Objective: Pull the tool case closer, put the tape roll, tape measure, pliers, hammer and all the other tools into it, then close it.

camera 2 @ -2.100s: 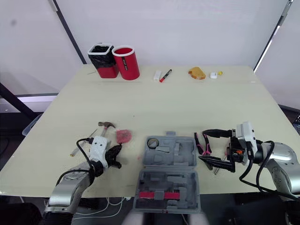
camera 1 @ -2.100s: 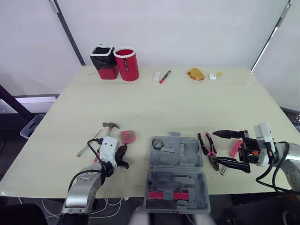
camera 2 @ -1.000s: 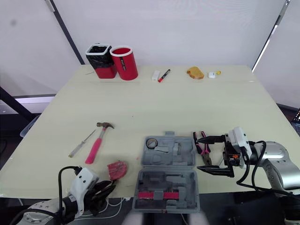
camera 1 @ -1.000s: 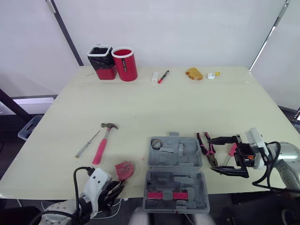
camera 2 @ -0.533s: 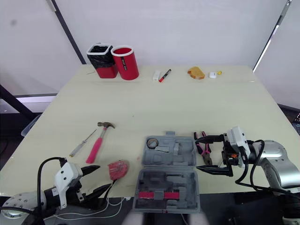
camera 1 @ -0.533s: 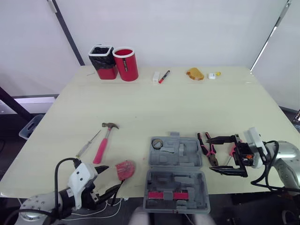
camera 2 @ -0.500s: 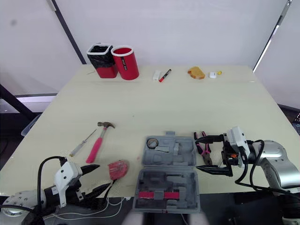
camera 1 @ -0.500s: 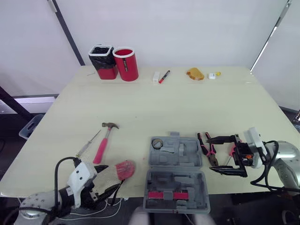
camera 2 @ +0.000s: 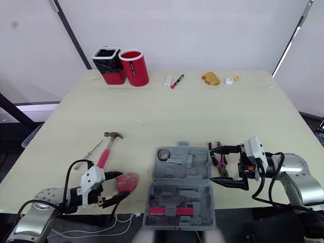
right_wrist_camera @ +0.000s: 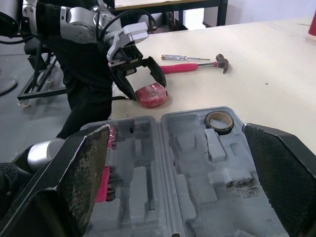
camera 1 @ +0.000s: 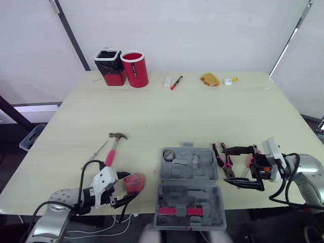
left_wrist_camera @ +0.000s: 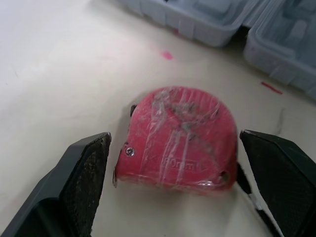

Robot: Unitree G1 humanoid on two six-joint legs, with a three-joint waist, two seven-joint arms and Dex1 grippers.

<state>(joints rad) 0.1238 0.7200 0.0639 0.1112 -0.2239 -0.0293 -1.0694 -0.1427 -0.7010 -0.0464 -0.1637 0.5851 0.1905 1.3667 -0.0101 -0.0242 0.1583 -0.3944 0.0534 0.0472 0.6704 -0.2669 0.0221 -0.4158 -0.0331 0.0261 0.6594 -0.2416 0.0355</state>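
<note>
While your left gripper (camera 1: 125, 188) hangs low at the near edge of the table (camera 1: 202, 111), its fingers (left_wrist_camera: 86, 173) stand wide apart with the tape measure (left_wrist_camera: 175, 138) lying flat between them. Each pad sits just beside one flank of it, and you cannot tell from the wrist view whether either pad touches. Nothing is clamped.

Straight ahead of those fingers, past the tape measure, lies the case (camera 1: 200, 166), open, with the tape roll (camera 1: 170, 155) in its far half. The hammer (camera 1: 112, 150) lies beyond the left gripper, farther up the table and apart from it.

Your right gripper (camera 1: 225, 165) is likewise spread wide and empty, its fingertips pointing toward the case. The pliers (camera 2: 219, 159) lie on the table right at those fingertips, between them and the case's side.
</note>
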